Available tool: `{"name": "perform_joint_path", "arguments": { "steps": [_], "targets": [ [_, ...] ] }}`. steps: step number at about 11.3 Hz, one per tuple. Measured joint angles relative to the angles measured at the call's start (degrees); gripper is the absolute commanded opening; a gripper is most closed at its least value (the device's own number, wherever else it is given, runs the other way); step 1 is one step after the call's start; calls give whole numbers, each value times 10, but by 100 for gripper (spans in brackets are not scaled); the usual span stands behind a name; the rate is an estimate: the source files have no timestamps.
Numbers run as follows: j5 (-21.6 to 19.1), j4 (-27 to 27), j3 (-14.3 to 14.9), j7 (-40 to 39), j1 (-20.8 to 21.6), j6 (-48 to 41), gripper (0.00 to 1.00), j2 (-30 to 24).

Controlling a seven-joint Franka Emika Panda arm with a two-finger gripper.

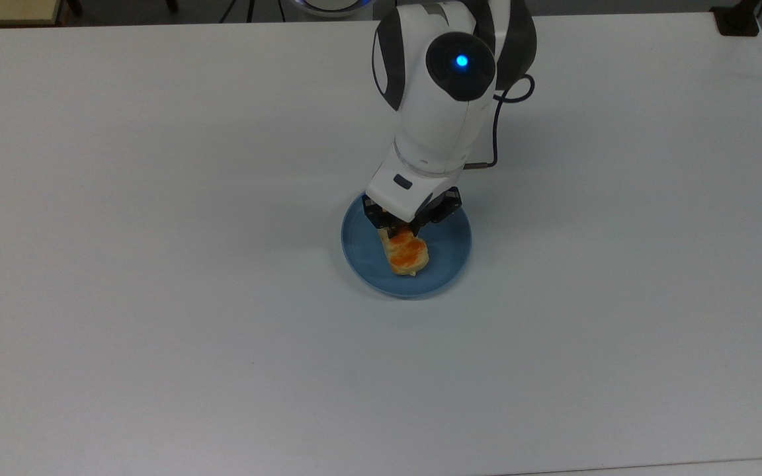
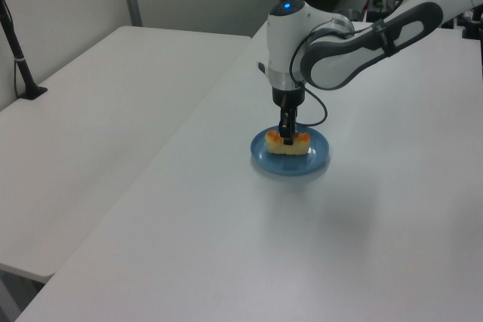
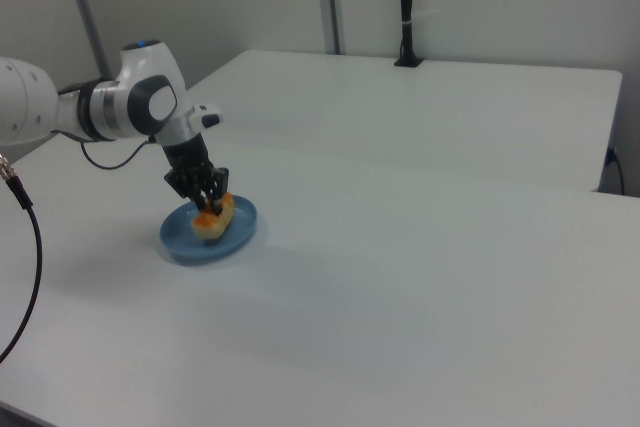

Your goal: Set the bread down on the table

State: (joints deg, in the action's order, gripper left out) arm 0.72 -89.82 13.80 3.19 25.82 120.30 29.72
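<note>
Lying on the blue plate (image 1: pixel 447 254), the bread (image 1: pixel 407 253) is straddled near its middle by the gripper (image 1: pixel 402 233), whose fingers are pressed against its sides across the long axis; the table (image 1: pixel 156 297) surrounds the plate.

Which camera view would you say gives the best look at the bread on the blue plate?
The left view: the bread shows side-on, the gripper at its middle. The top view's arm hides its far end; the right view shows it end-on.

Bread (image 3: pixel 216 219) between jaws, on plate (image 3: pixel 240 232)
</note>
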Motion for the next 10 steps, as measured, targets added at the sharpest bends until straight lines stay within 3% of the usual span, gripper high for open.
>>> {"name": "perform_joint_path", "arguments": {
  "steps": [4,7,9,10],
  "targets": [
    [3,16,47,-40,-8,-77,33,-66],
    [5,7,59,-137,-104,-84,34,-70],
    [5,0,58,-178,-168,-77,45,-59],
    [5,-9,57,-180,-184,-52,59,-50]
  ]
}}
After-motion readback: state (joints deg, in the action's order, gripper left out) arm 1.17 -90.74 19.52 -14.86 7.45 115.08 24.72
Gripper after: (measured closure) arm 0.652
